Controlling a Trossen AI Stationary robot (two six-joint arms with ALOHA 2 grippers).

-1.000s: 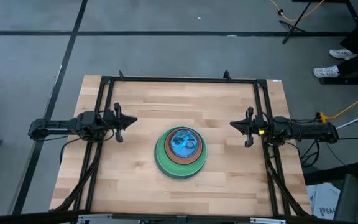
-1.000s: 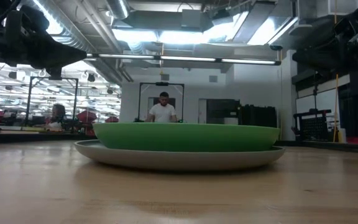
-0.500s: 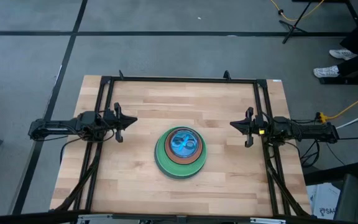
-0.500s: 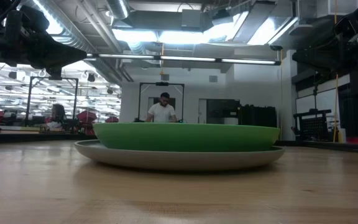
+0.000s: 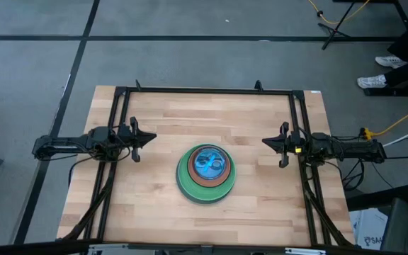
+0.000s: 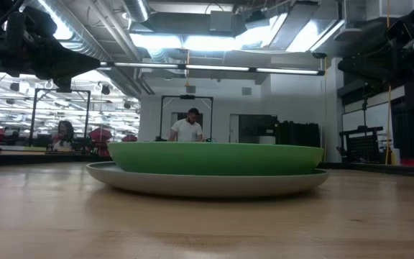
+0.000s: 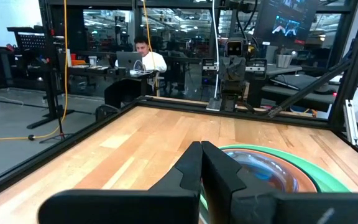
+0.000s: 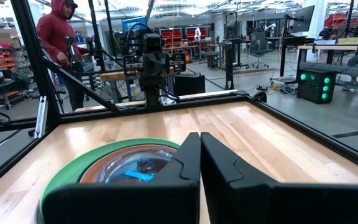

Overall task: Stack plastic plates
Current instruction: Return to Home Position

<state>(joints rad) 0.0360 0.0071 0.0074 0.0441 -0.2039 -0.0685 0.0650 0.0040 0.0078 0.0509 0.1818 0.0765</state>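
Observation:
The plastic plates (image 5: 206,173) sit nested in one stack on the table's middle, toward the near edge. A grey plate (image 6: 207,184) rests on the wood with a light green one (image 6: 214,158) in it. Inside come a brown rim (image 5: 193,171) and small translucent cyan plates (image 5: 207,163) on top. My left gripper (image 5: 149,138) hovers shut near the left edge, raised off the table. My right gripper (image 5: 266,142) hovers shut near the right edge. Both wrist views show the stack (image 7: 272,171) (image 8: 123,168) beyond the shut fingers.
A black metal frame (image 5: 204,91) runs along the table's far edge and down both sides. Bare wood lies all around the stack. People (image 6: 187,126) sit and stand in the room beyond the table.

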